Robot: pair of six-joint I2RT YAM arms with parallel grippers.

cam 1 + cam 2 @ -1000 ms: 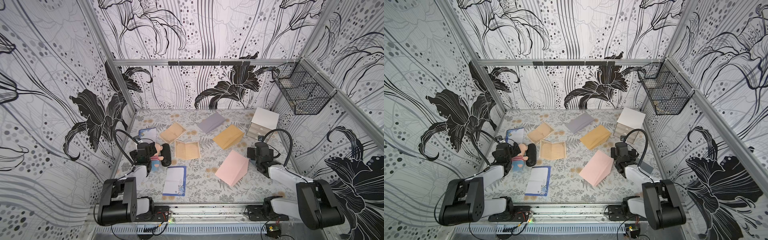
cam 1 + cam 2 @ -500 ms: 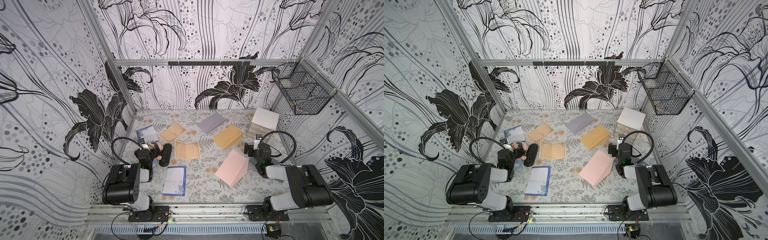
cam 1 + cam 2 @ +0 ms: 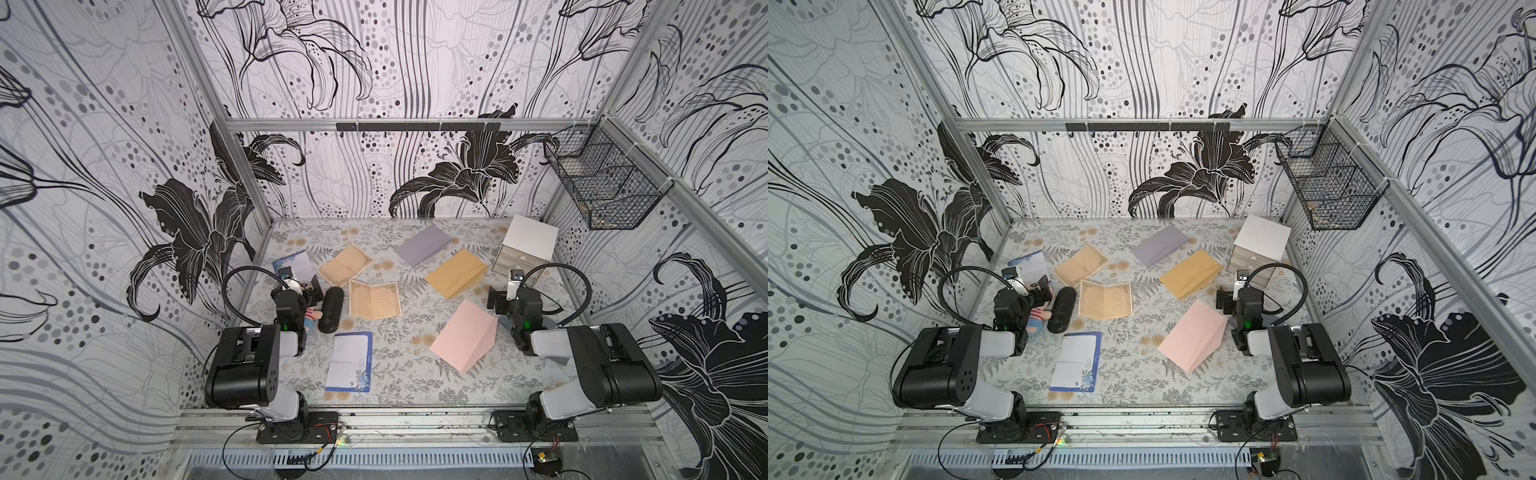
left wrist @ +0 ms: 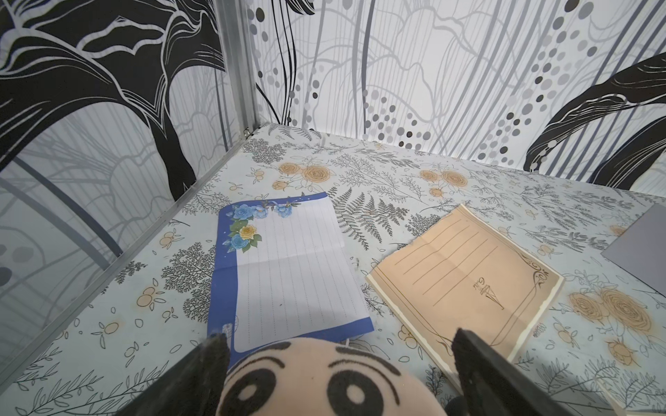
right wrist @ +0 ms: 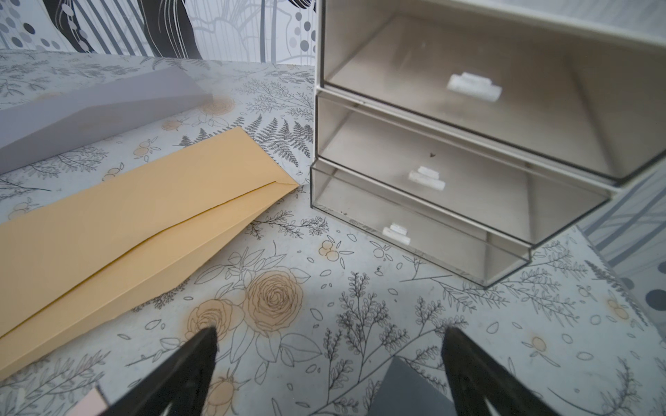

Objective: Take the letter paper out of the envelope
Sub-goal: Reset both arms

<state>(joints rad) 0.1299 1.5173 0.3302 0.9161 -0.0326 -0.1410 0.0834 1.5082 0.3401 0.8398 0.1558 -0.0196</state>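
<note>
Three envelopes lie on the floral table: pink (image 3: 464, 337) with its flap raised, yellow (image 3: 456, 274) (image 5: 119, 230) and grey (image 3: 422, 245) (image 5: 90, 111). No letter paper shows inside any of them. Loose sheets lie about: blue-bordered ones (image 3: 349, 361) (image 4: 288, 273) and tan ones (image 3: 374, 299) (image 4: 465, 281). My left gripper (image 3: 309, 296) (image 4: 338, 345) is open, its fingers either side of a plush doll's head (image 4: 324, 381). My right gripper (image 3: 500, 300) (image 5: 329, 336) is open over a grey card, between the pink envelope and the drawer unit.
A clear drawer unit (image 3: 525, 249) (image 5: 468, 126) stands at the back right, close ahead of the right gripper. A black case (image 3: 331, 309) lies beside the doll (image 3: 311, 323). A wire basket (image 3: 602, 187) hangs on the right wall. A grey card (image 5: 407, 389) lies under the right gripper.
Both arms have moved their elbows forward, towards the table. Both grippers stay open near the same spots.
</note>
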